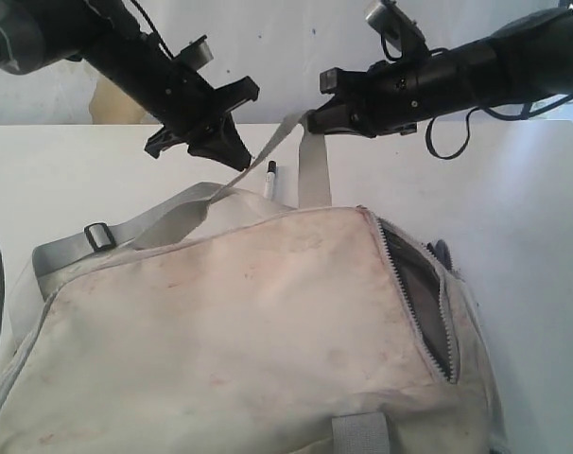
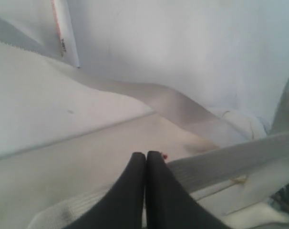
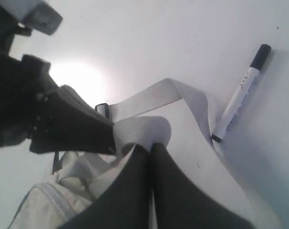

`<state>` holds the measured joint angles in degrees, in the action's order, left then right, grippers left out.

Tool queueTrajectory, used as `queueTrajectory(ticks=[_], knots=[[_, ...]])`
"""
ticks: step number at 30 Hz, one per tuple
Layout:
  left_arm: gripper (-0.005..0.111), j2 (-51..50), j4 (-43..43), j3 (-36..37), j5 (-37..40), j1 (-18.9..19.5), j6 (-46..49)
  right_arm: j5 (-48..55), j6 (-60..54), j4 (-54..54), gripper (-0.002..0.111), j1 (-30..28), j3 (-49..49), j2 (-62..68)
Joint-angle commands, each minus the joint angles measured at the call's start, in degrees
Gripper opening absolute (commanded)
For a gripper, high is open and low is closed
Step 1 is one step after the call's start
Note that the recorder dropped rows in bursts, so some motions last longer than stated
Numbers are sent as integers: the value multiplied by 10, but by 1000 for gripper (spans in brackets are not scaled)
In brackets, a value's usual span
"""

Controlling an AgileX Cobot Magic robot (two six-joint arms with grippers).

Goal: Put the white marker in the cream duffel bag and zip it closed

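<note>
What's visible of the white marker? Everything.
The white marker is a slim, plastic-looking pen: white barrel with small dark print, black cap on one end, dark butt at the other. It lies flat on the white table, outside and behind the cream duffel bag in the exterior view. Its uncapped end sits right by the bag's grey strap; whether they touch cannot be told. Nothing grips it.

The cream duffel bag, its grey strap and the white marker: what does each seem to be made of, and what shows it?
Cream duffel bag: soft fabric, matte, likely canvas or nylon; it sags, creases and holds stains. Grey strap: flat webbing, probably synthetic; it loops limply. White marker: smooth plastic barrel, it seems, with printed text and black cap.
</note>
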<state>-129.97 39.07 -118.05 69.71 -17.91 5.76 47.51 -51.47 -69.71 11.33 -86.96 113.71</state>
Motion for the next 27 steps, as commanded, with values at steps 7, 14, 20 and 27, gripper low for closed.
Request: queueTrajectory(ticks=[7,14,20,27], knots=[[0,34,148,105,2,-2,147,-18,24,-7,0,-6,-46,-4],[0,43,92,169,2,-15,156,-17,38,-7,0,-6,-50,-4],[0,67,99,232,2,-28,204,-16,43,-7,0,-6,-50,-4],[0,136,100,259,2,-22,232,2,52,-7,0,-6,-50,-4]])
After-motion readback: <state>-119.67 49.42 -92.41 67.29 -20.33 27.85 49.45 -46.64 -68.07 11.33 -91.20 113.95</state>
